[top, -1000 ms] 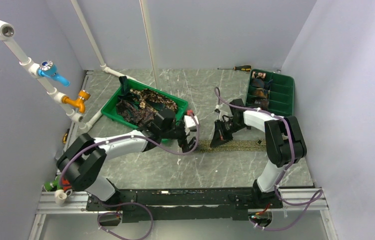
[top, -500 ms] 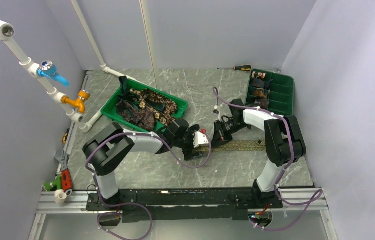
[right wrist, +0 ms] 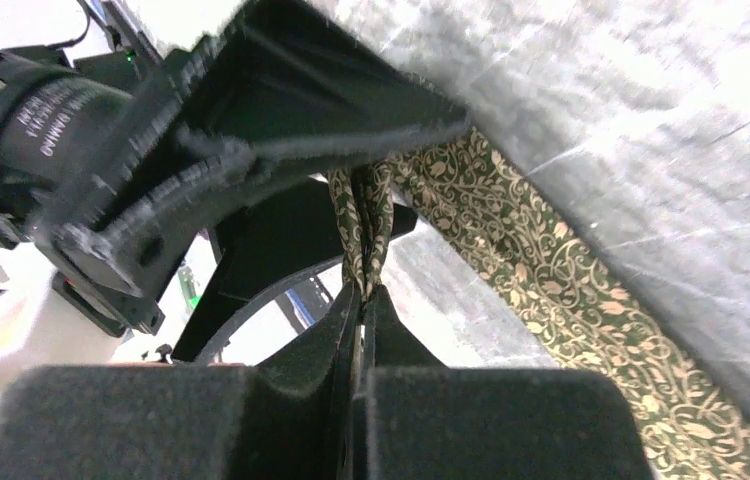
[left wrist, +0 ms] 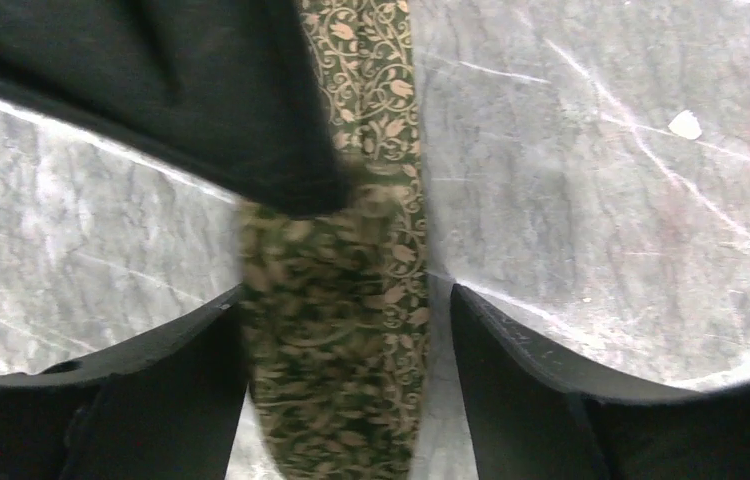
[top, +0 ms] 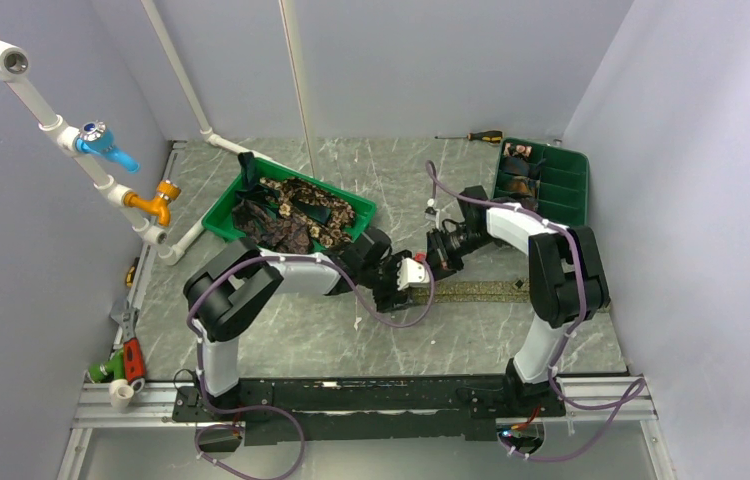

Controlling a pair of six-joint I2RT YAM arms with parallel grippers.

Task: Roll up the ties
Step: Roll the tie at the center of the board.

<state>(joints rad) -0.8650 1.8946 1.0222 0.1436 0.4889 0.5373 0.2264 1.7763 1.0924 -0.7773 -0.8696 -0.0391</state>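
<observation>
One tie [top: 481, 291] mid-frame — right end effector [right wrist: 362, 300] pinches its end; left end effector [left wrist: 346, 300] straddles it, jaws apart.

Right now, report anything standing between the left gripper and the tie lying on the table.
Nothing visible does. The left gripper, open, straddles the olive tie on the table; the right gripper, shut on the tie's folded end, sits just beyond.
</observation>
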